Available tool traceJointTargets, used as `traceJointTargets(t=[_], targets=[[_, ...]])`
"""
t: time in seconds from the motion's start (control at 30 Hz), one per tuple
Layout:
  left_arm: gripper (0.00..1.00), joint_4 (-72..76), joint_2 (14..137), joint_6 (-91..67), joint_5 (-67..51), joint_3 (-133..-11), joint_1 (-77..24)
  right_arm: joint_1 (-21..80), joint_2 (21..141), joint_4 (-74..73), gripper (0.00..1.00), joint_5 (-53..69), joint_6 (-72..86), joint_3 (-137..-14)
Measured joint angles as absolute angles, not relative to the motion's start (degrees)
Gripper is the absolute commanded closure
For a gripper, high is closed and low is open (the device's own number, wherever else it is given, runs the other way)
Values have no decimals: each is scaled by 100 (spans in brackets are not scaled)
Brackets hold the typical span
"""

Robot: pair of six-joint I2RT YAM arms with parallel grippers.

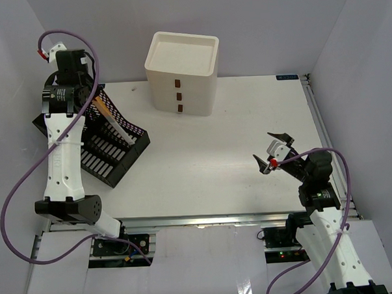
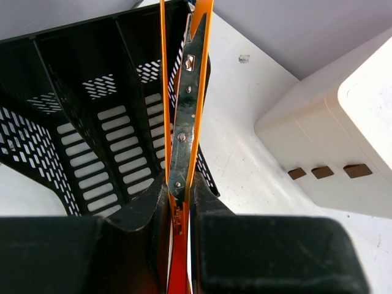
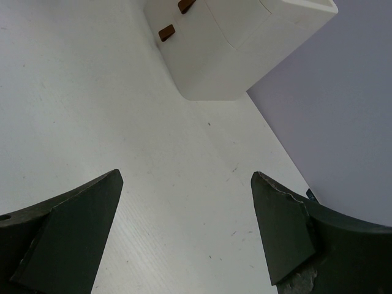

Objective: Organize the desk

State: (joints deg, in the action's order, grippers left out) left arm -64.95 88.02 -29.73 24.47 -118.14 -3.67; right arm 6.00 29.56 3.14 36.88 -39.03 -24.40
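The white desk [image 1: 210, 166] carries a black mesh file rack [image 1: 112, 157] at its left and a white three-drawer box [image 1: 181, 69] at the back. My left gripper [image 1: 96, 100] hangs over the rack's back end, shut on a thin orange folder [image 1: 111, 119]. In the left wrist view the folder [image 2: 200, 79] stands edge-on between my fingers [image 2: 211, 196], a metal strip inside it, reaching over the rack [image 2: 92, 122] along its right-hand side. My right gripper [image 1: 272, 153] is open above the bare desk at the right, nothing between its jaws [image 3: 187, 176].
The drawer box [image 3: 226, 49] with brown handles lies ahead of the right gripper, and to the right of the folder in the left wrist view [image 2: 331, 141]. White walls close in the desk [image 3: 92, 92] on three sides. A metal rail [image 1: 206, 221] runs along the front.
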Motion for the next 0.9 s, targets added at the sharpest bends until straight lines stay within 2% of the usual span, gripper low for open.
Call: traceJointTargets(t=[0.23, 0.9], targets=[[100, -6625, 9092, -3121, 2290, -12088, -256, 600, 2946, 314, 8, 3688, -3911, -2440], [100, -6273, 8954, -3450, 2549, -11602, -44, 600, 2886, 314, 8, 3688, -3918, -2370]])
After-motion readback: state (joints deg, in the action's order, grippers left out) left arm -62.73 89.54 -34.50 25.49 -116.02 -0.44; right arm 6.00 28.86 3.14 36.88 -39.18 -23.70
